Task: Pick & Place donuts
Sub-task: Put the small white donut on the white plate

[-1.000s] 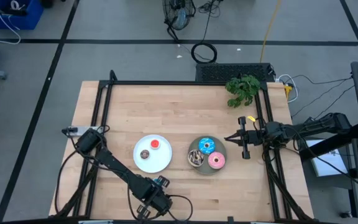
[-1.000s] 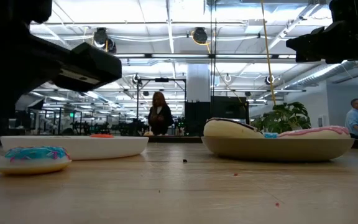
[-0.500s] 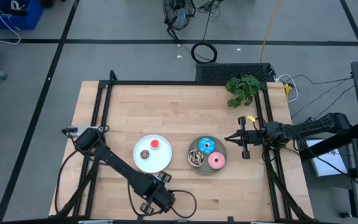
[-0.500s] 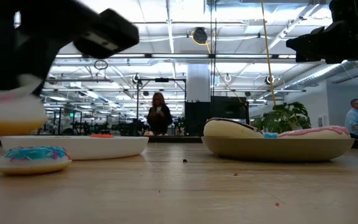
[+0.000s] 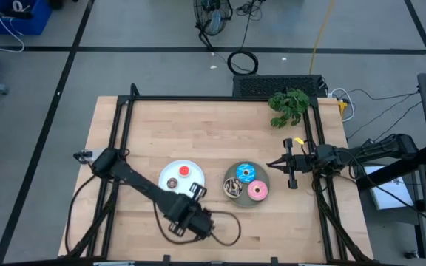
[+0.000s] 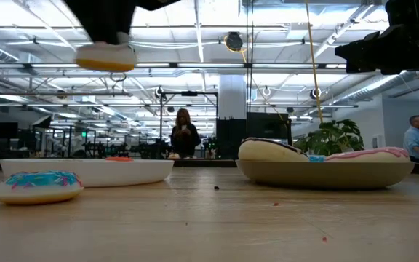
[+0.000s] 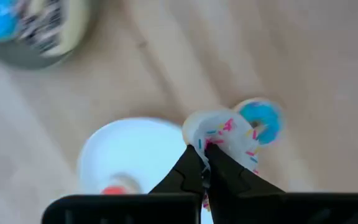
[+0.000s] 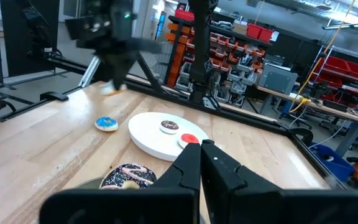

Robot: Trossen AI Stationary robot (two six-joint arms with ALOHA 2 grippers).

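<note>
My left gripper (image 7: pixel 205 149) is shut on a tiny white sprinkled donut (image 7: pixel 222 132), high above the table's near part (image 6: pixel 106 57). Under it a tiny blue donut (image 7: pixel 261 120) lies flat on the wood (image 6: pixel 38 183). The white plate (image 5: pixel 191 193) carries a tiny red donut (image 5: pixel 184 171) and a tiny brown one (image 5: pixel 172 182). The grey plate (image 5: pixel 235 201) holds the blue, brown sprinkled (image 5: pixel 232 187) and pink (image 5: pixel 257 191) donuts. My right gripper (image 5: pixel 287 168) waits shut, right of the grey plate. My left gripper pinches the white donut by its rim (image 7: pixel 215 142) between the two fingers, coming from above and pointing down. The donut is lifted clear of the table and sits about level under the fingers (image 6: pixel 106 57).
A green plant sprig (image 5: pixel 288 107) lies at the table's far right. A black frame rail (image 5: pixel 121 133) runs along the table's edges. Bare wood lies in front of both plates. People stand in the room beyond the table.
My left gripper has risen from the table's near edge and moved toward the far edge and slightly right, carrying the white donut from just above the wood to well clear of it. The blue tiny donut has stayed where it was.
</note>
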